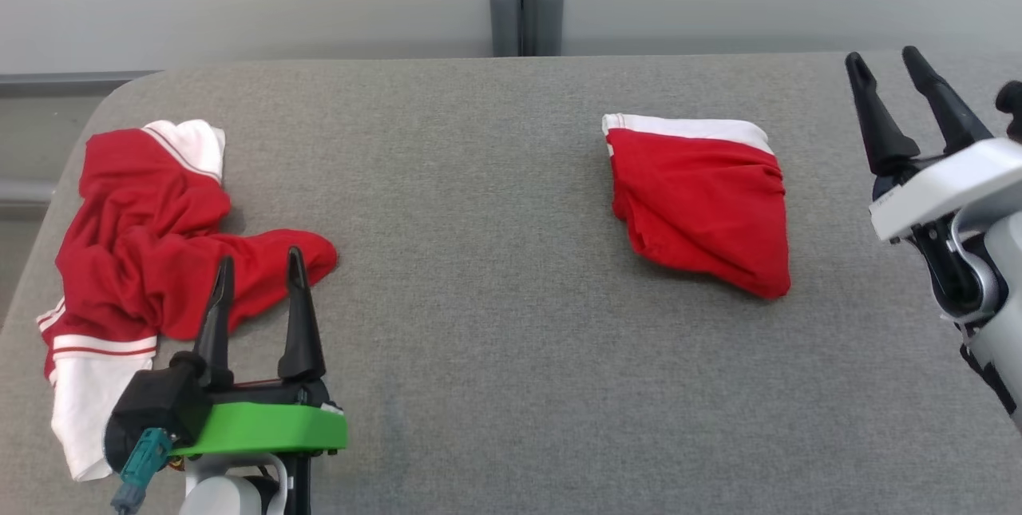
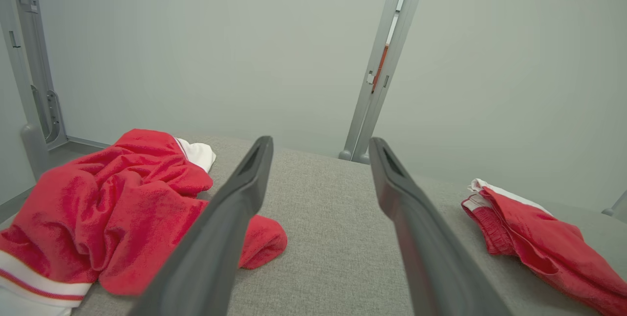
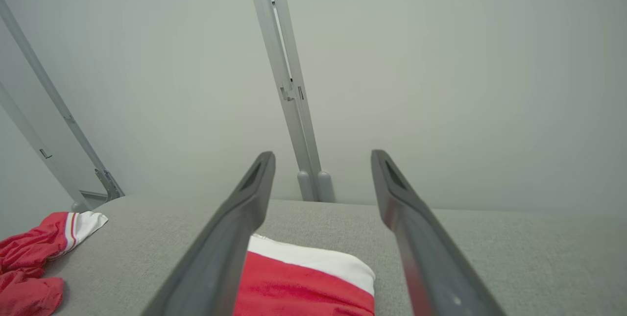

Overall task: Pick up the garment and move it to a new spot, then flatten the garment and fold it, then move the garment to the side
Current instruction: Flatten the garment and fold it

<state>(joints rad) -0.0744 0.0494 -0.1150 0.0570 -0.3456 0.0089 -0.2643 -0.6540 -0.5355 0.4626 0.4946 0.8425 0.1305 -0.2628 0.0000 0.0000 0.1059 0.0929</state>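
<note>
Snagging risk: the left gripper (image 1: 259, 255) is raised beside the crumpled garment (image 1: 152, 235), its fingers overlapping the red lobe of cloth in the head view. A pinch there would likely catch only one loose layer, and the rest could drag or slip off the table (image 1: 495, 387) at its left rim, where the white cloth lies close to the edge.
Bunching risk: the crumpled garment is twisted on itself, so lifting it by a random fold could tighten the tangle and make flattening harder.
Folded-piece risk: the folded garment (image 1: 699, 204) lies right of centre with a lower corner that looks loose. A sweep of the right arm across the table could nudge it open.
Mix-up risk: both pieces are red and white, and reaching for the folded one would, as I judge it, undo finished work.
Left gripper: jaws wide apart and holding nothing. Neither fingertip touches the red cloth. The left wrist view suggests the fingers hover over bare table with the cloth to their left.
Right gripper (image 1: 883, 56): jaws spread and empty, raised at the table's right side, clear of the folded garment.
Task thing: the crumpled garment is at the table's far left, and the folded garment is right of centre.
</note>
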